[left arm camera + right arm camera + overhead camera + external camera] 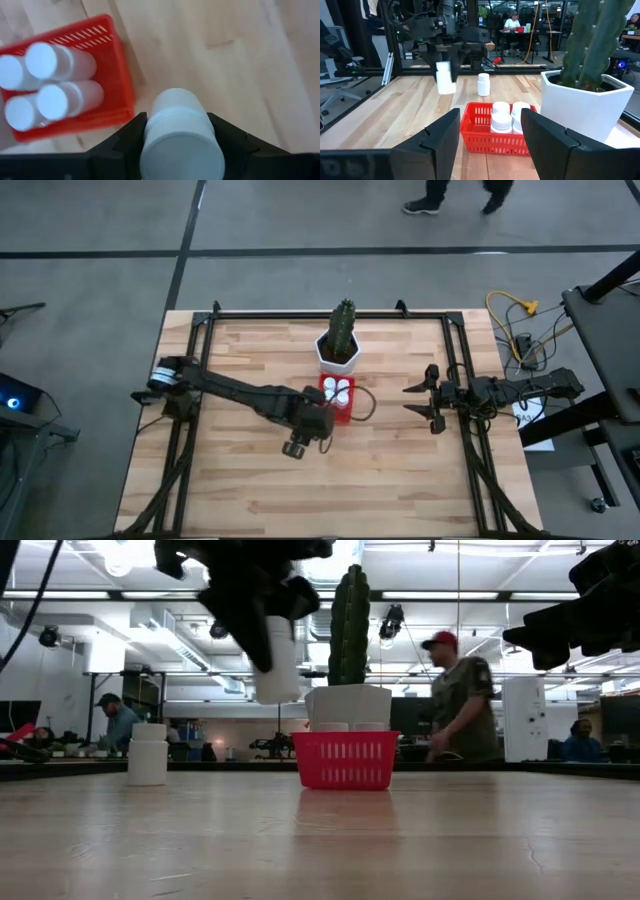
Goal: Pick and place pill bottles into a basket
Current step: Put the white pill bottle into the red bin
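Observation:
The red basket [337, 402] [345, 760] [117, 75] stands in front of the white plant pot and holds several white pill bottles [50, 60], standing upright with their caps up. My left gripper [318, 420] [177, 120] is shut on another pill bottle [277, 665] [445, 77], held high above the table just beside the basket. One more bottle [148, 755] [483, 84] stands upright on the table. My right gripper [425, 402] [490, 137] waits open at the table's right side, level, nothing between its fingers. My left gripper pinches the pill bottle by its upper part [150, 131] between the two fingers, one on each side. The fingers come from above, pointing steeply down. The bottle hangs nearly upright below them, its lower end [278, 692] clear of the table and level with the pot's rim.
The white hexagonal pot [339, 352] [585, 107] with a tall green cactus [349, 625] stands right behind the basket. Black frame rails [200, 330] run along the table's left, right and far sides. People are in the room beyond the table.

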`<state>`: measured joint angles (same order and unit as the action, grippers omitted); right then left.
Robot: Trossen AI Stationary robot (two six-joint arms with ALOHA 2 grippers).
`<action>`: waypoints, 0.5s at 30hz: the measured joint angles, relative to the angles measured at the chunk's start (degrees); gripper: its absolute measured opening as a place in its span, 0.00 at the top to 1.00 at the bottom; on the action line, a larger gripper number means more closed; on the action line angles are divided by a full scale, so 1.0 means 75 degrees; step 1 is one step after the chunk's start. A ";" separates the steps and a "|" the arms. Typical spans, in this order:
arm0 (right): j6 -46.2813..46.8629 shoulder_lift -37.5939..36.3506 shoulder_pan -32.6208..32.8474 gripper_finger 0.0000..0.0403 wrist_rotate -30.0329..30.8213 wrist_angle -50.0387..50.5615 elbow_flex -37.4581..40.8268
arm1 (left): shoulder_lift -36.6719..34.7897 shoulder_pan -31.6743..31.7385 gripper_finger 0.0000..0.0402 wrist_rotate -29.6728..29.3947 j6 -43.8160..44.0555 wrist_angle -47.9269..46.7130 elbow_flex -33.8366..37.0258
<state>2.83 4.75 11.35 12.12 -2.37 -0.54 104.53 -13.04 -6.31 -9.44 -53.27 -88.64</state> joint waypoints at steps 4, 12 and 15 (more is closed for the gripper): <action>0.0003 0.0000 0.0000 0.50 -0.0001 0.0000 0.0000 | 0.0619 0.0254 0.60 -0.0006 -0.0339 -0.0329 -0.0788; 0.0003 0.0071 0.0000 0.50 -0.0014 0.0003 0.0000 | 0.1303 0.0494 0.60 -0.0094 -0.0697 -0.0852 -0.1978; 0.0027 0.0085 -0.0001 0.50 -0.0012 0.0003 0.0000 | 0.1309 0.0574 0.60 -0.0169 -0.0950 -0.0845 -0.2052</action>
<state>3.03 5.39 11.35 12.03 -2.35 -0.54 114.34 -8.73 -7.58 -16.56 -59.60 -104.03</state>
